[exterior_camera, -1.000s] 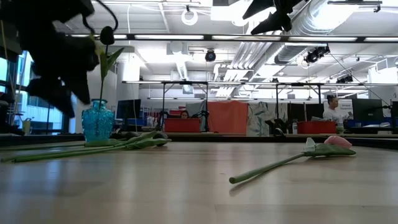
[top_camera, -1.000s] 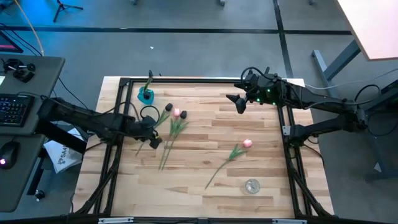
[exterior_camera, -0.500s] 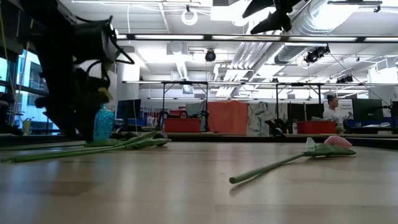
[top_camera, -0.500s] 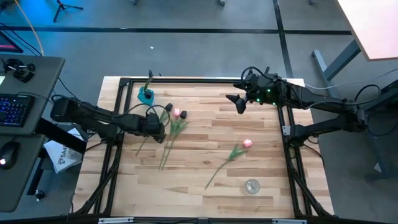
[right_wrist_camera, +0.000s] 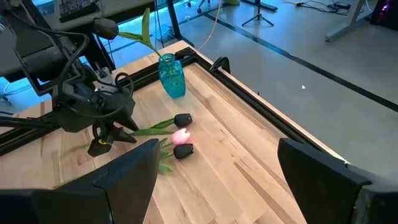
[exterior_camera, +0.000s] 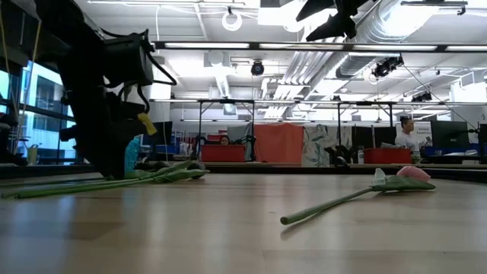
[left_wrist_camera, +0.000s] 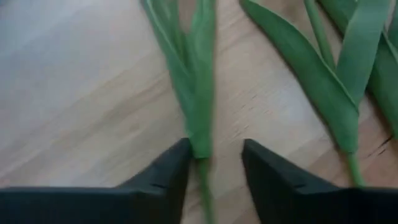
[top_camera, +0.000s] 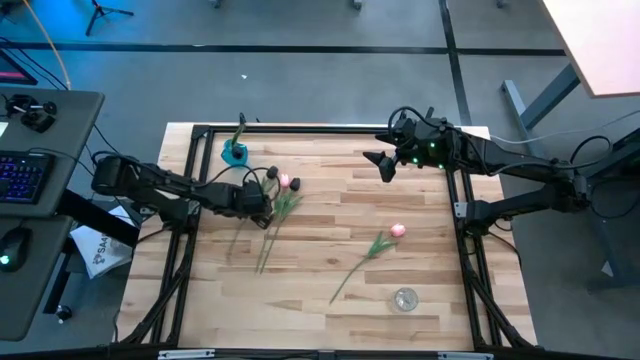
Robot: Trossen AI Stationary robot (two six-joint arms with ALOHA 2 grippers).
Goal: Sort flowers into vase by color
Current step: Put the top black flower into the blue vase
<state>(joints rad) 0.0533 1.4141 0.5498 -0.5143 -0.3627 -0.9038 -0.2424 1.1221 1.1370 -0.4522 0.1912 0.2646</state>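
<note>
Three tulips lie side by side on the wood left of centre: two dark heads (top_camera: 271, 172) (top_camera: 296, 184) and one pink head (top_camera: 285, 181), stems running toward the near-left. My left gripper (top_camera: 262, 206) is down at these stems, its fingers either side of one green stem (left_wrist_camera: 200, 134) with a gap showing. Another pink tulip (top_camera: 397, 231) lies at centre right. A blue vase (top_camera: 235, 153) at the far left holds one stem. My right gripper (top_camera: 385, 165) hangs open above the far right. My left gripper straddles a leafy stem (left_wrist_camera: 199, 149) from above, the fingers across it; the stem lies flat on the table. One fingertip (left_wrist_camera: 180, 155) sits right against the leaf, the other stands apart. Whether it touches, I cannot tell.
A clear glass vase (top_camera: 405, 298) stands near the front right. A black frame (top_camera: 300, 129) runs round the tabletop. Bare wood (top_camera: 340, 200) lies between the two flower groups. Desks and a person show in the room beyond.
My left gripper has come down onto the stems of the left flower group. The flowers have stayed where they lay. My right arm has kept still.
</note>
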